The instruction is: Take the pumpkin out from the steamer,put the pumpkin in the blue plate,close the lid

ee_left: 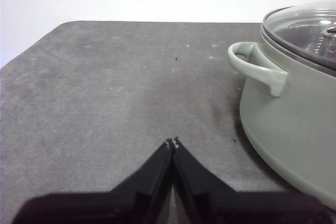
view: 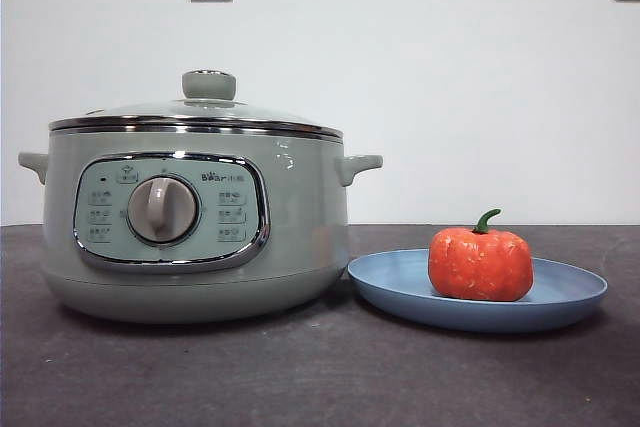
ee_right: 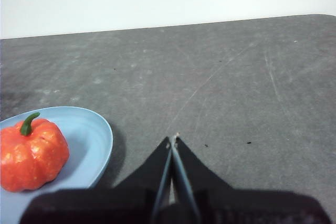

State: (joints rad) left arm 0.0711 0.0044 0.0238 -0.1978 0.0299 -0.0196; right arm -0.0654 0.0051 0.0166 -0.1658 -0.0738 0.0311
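Standing at the table edge and looking across, the nearest things are the blue plate and the pot beside it on the dark grey table. On the plate sits the pumpkin, upright with its green stem curling up, resting toward the middle of the dish and not on the rim, so it looks settled and in no danger of rolling off. Just beside the plate, with the dish's edge close to its base or touching it, stands the steamer, its dial and control panel facing front. The lid lies flat on the chrome rim with its knob on top, seated evenly as far as can be seen; the left wrist view shows the glass dome closed over the pot too. Judging by that, all three parts of the job appear done. Neither arm enters the front view. The left gripper hangs over bare table to the side of the pot, near one side handle, its two black jaws pressed together with nothing between them. The right gripper hovers over empty table beside the plate, jaws likewise closed and empty, apart from the pumpkin. Both seem parked clear of the things. Farther back is a plain white wall with two sockets.
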